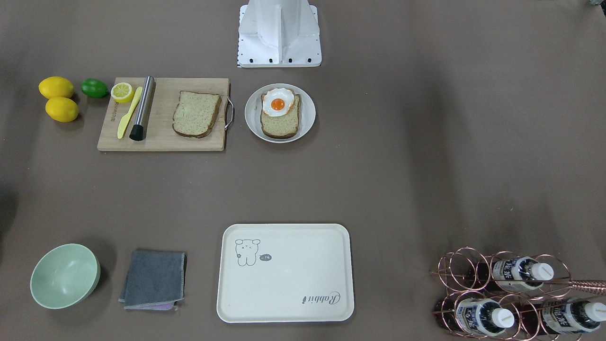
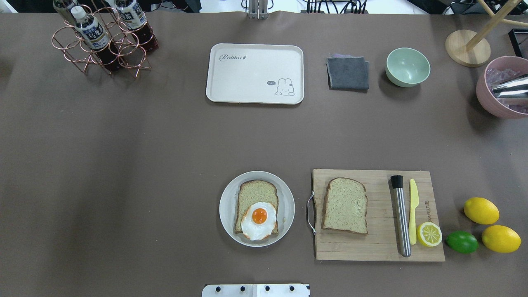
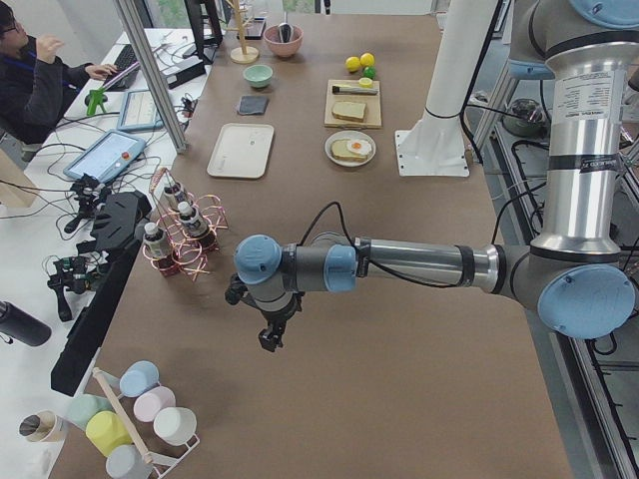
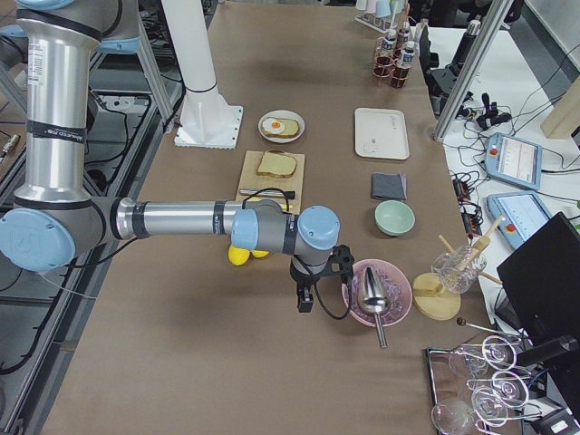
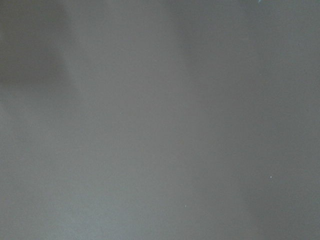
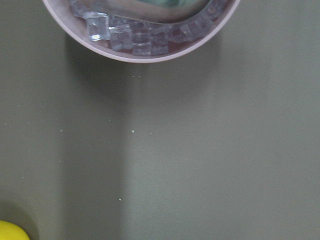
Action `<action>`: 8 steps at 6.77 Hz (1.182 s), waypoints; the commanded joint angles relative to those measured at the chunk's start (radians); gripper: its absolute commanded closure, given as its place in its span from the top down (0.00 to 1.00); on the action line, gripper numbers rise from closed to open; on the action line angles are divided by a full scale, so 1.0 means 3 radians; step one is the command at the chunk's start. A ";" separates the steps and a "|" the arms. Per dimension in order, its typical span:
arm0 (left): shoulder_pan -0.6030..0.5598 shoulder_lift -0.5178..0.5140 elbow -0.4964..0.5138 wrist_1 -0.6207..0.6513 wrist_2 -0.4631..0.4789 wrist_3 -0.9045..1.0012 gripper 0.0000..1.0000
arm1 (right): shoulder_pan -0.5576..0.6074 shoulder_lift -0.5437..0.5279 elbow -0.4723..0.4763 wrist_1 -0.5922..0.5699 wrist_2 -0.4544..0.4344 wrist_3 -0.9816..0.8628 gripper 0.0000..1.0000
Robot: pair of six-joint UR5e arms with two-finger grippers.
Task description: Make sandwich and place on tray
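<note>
Only side views show left hand (image 3: 270, 340) and right hand (image 4: 305, 302); both are empty; whether open or closed cannot be told.

Bread slices (image 2: 345, 205) (image 2: 255, 192): 2. Fried egg (image 2: 259, 220): 1. Tray (image 2: 255, 74): 1. Plate (image 2: 226, 206): 1. Whole lemons (image 2: 481, 210) (image 2: 500, 239): 2. Lemon half (image 2: 429, 234): 1. Lime (image 2: 462, 241): 1. Bottles (image 2: 88, 29) (image 2: 128, 12) (image 2: 62, 5): 3. Bowls (image 2: 407, 67) (image 2: 495, 99): 2.

egg (image 2: 259, 220) on slice (image 2: 256, 194) on plate (image 2: 227, 206) | second slice (image 2: 345, 205) on board (image 2: 371, 247), robot's right of plate | tray (image 2: 247, 78) beyond plate
</note>
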 commanded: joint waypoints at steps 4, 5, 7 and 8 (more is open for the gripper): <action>-0.0019 -0.0261 -0.0480 -0.0088 0.0000 -0.0420 0.99 | 0.0000 0.0051 0.0452 0.0471 0.0077 0.0147 1.00; 0.0031 -0.0276 -0.0476 -0.0432 0.0005 -0.0456 0.98 | -0.0005 0.0030 0.0416 0.0796 0.0108 0.0203 1.00; 0.0388 -0.0348 -0.0552 -0.0736 0.0000 -0.1330 0.98 | -0.0137 0.0086 0.0426 0.0886 0.0367 0.0560 1.00; 0.0577 -0.0328 -0.0614 -0.1016 0.0015 -0.1928 0.98 | -0.0300 0.0061 0.0421 0.1099 0.0369 0.0784 1.00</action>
